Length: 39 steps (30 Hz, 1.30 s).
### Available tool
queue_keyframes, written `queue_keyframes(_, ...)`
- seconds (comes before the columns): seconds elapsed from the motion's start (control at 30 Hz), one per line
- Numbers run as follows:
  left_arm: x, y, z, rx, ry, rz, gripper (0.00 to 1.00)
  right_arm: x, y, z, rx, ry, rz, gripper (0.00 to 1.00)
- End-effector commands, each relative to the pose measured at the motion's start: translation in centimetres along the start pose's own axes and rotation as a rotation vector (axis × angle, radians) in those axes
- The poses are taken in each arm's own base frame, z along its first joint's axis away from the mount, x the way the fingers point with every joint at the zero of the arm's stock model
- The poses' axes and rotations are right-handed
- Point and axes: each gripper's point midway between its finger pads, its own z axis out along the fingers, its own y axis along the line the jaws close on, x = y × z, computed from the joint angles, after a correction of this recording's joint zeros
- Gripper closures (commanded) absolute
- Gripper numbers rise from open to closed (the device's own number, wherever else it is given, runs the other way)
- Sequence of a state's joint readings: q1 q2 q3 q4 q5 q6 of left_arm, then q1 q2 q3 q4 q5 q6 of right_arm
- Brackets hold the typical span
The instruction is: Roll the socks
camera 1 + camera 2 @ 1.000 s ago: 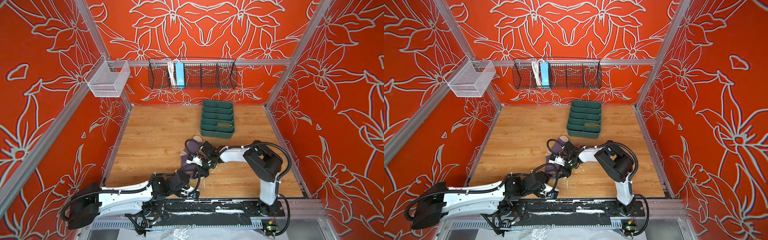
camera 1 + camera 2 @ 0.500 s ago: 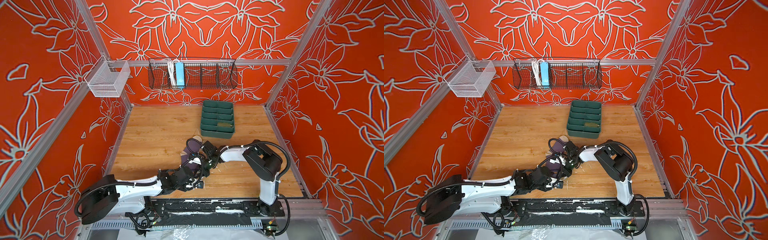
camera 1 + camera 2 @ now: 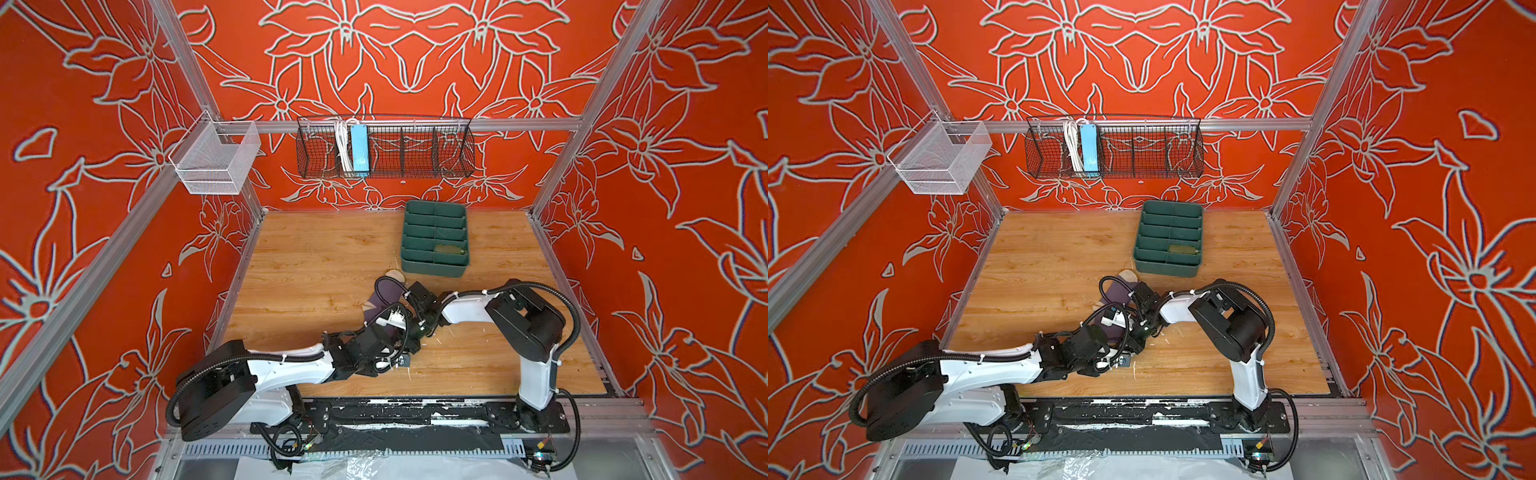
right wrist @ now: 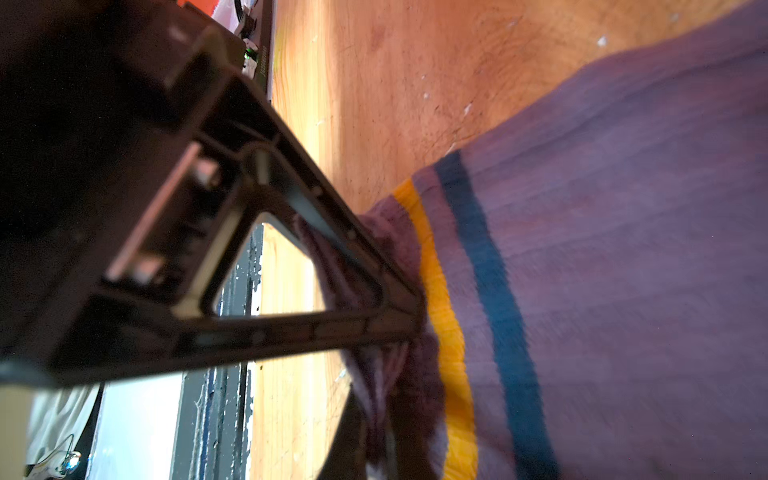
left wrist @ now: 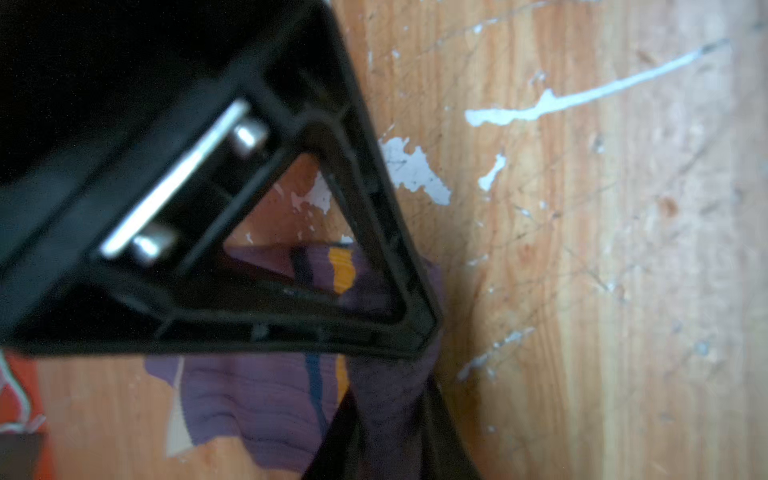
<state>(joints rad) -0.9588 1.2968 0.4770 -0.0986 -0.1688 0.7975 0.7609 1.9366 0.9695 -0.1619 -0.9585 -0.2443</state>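
Two grips on one purple sock [image 4: 623, 249], left fingers [image 5: 374, 232] pinched shut on bunched fabric, right fingers [image 4: 291, 334] clamped on the yellow-striped cuff, rest sprawled on the wood surface [image 5: 582, 270] beyond

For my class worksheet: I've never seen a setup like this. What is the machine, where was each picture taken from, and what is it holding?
Two robot arms, the left arm and the right arm, stand at the front of a wooden table. Two pictures look down from overhead; the two close-ups come from cameras on the arms' wrists. A purple sock lies on the table, a green tray behind it. Each arm's jaws are shut on the sock's striped cuff.
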Motion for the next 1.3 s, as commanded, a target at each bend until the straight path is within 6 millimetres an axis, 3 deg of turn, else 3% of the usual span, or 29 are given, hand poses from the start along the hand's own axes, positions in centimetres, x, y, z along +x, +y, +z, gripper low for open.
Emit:
queue_keyframes(0.0,2.3,-1.3,0.7,0.071,0.105,-0.035,0.90,3.2,-0.8,0.0,0.052,0.063,0.080,1.00)
queue_keyframes(0.03,2.4,-1.3,0.8,0.071,0.112,-0.035,0.93,3.1,-0.7,-0.1,0.055,0.048,0.080,1.00)
queue_keyframes(0.2,1.4,-1.1,0.7,0.085,0.076,-0.054,1.00,2.4,-0.4,-1.9,0.114,-0.048,0.076,0.75)
queue_keyframes(0.27,0.5,-1.7,0.5,0.133,0.038,-0.072,1.00,2.4,-0.5,-3.1,0.183,-0.085,0.085,0.61)
queue_keyframes(0.37,-1.0,-2.3,0.0,0.218,0.005,-0.117,1.00,2.7,-1.5,-6.0,0.372,-0.129,0.118,0.51)
queue_keyframes(0.47,-1.7,-2.1,-0.4,0.255,0.025,-0.162,1.00,2.4,-2.1,-11.1,0.606,-0.225,0.149,0.47)
queue_keyframes(0.57,-2.6,-1.9,-0.8,0.295,0.041,-0.217,1.00,1.4,-1.6,-18.2,0.901,-0.406,0.128,0.35)
queue_keyframes(0.7,-3.7,-1.2,-0.9,0.309,0.065,-0.331,1.00,0.4,1.9,-27.9,1.231,-0.721,0.051,0.28)
queue_keyframes(0.77,-4.1,-1.2,-0.9,0.334,0.084,-0.369,1.00,0.3,3.8,-30.3,1.299,-0.810,-0.025,0.29)
queue_keyframes(0.9,-4.9,-1.6,-0.5,0.384,0.129,-0.445,1.00,0.1,6.8,-31.4,1.321,-0.782,-0.190,0.30)
queue_keyframes(1.03,-6.0,-2.1,-0.1,0.424,0.158,-0.489,1.00,0.3,7.1,-31.6,1.354,-0.670,-0.234,0.30)
queue_keyframes(1.13,-7.0,-1.6,0.3,0.400,0.170,-0.502,1.00,-0.2,7.4,-32.4,1.374,-0.673,-0.236,0.30)
queue_keyframes(1.27,-8.0,-1.4,1.1,0.395,0.190,-0.604,1.00,-1.0,8.2,-31.9,1.329,-0.666,-0.287,0.30)
